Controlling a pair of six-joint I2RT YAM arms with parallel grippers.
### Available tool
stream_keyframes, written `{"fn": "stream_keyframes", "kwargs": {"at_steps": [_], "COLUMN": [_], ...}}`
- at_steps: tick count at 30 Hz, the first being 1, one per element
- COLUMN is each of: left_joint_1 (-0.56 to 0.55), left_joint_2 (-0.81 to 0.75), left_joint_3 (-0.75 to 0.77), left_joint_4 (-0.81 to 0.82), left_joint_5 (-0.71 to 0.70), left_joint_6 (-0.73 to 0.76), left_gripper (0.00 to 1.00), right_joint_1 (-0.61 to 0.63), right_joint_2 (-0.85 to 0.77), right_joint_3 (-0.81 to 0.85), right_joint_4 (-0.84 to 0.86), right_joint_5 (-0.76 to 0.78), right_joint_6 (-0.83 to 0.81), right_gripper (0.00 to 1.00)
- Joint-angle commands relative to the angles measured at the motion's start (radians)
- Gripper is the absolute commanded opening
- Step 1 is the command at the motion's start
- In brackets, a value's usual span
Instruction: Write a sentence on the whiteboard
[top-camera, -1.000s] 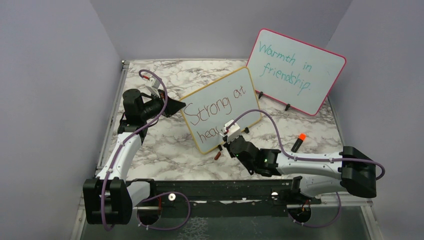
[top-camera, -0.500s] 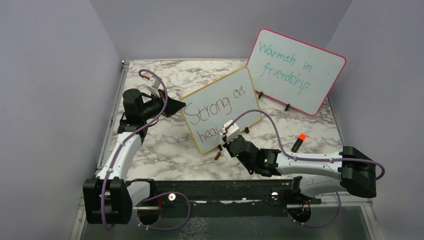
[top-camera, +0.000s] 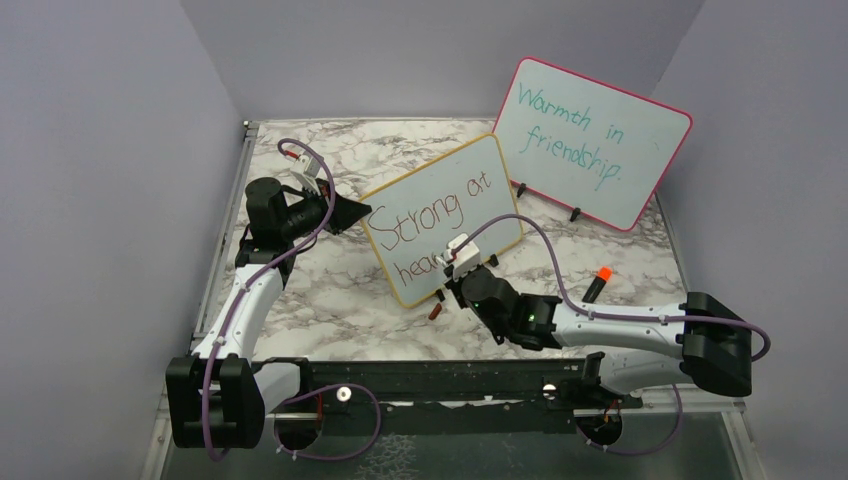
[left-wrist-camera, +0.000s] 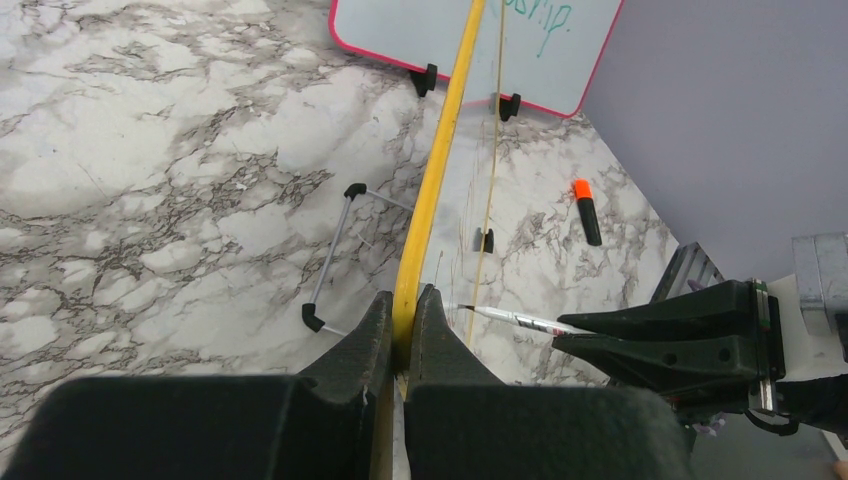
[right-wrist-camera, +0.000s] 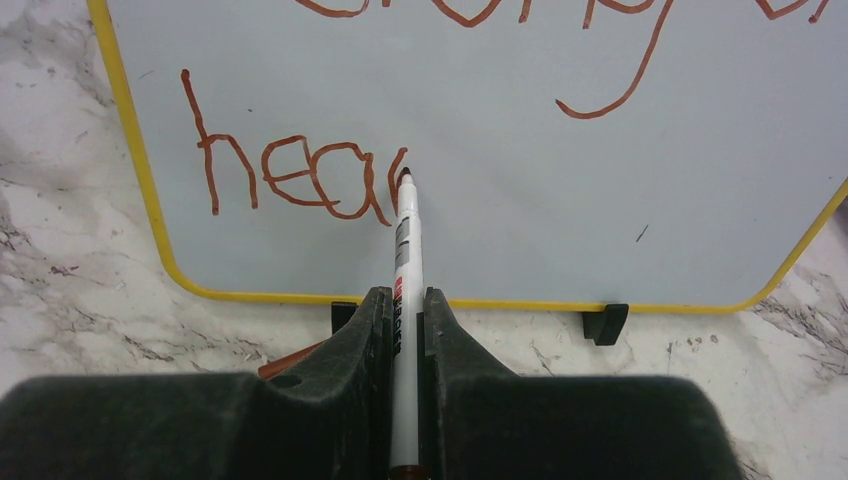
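Yellow-framed whiteboard (top-camera: 500, 200), its sentence (top-camera: 425, 212) unfinished.
It stands propped on small black feet, just left of and in front of the pink-framed board (top-camera: 640, 170); the red-brown handwriting reads "Strong at" above "hea" plus one more stroke.

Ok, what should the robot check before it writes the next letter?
1. Marker held by the right gripper: ok, jaws shut on it.
2. Left gripper steadying the whiteboard: ok, shut on its yellow edge.
3. Marker tip in the right spot: ok, just after "hea" in the writing.
4. Room for more letters: ok, bare white to the right.
5. Ink left in the marker: cannot tell.
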Motion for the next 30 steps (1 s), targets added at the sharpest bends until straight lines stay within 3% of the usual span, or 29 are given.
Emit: {"fn": "stream_keyframes", "kwargs": {"at_steps": [1,30], "left_joint_1": [0.006,0.006], "left_joint_2": [0.022,0.025], "left_joint_3": [-0.002,0.001], "left_joint_4": [-0.075,-0.083], "left_joint_5": [-0.089,-0.093], "left_joint_6": [0.084,0.091], "left_gripper": [0.00,0.00], "right_joint_1": [-0.015,-0.035], "right_joint_2": [0.010,-0.031], "right_joint_3": [0.027,0.014], "right_joint_4": [0.044,-0.022], "right_joint_5": [0.001,0.014], "right_joint_6": [-0.011,0.029], "right_gripper": [0.01,0.01]}}
